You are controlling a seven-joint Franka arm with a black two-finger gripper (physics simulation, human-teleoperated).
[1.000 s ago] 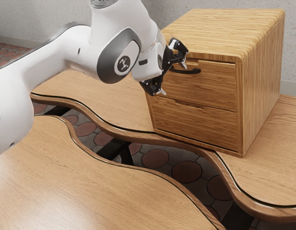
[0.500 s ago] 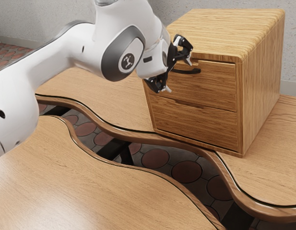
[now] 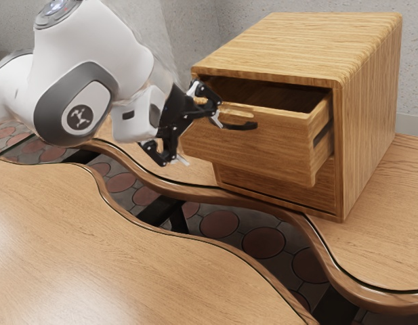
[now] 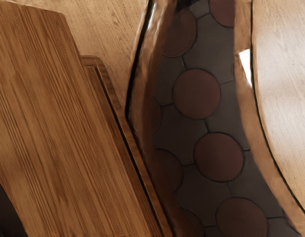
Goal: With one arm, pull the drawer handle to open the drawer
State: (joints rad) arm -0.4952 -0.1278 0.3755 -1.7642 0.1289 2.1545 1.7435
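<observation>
over the near bench my arm reaches in from the exterior view's left, wrist turned so my fingers stand spread, one above and one below the near end of the black handle, hooking it rather than pinching it. the top drawer stands partly out of the cabinet, so i judge the pull well along. what's left calls for a straight draw away from the cabinet without letting the handle slip free.
</observation>
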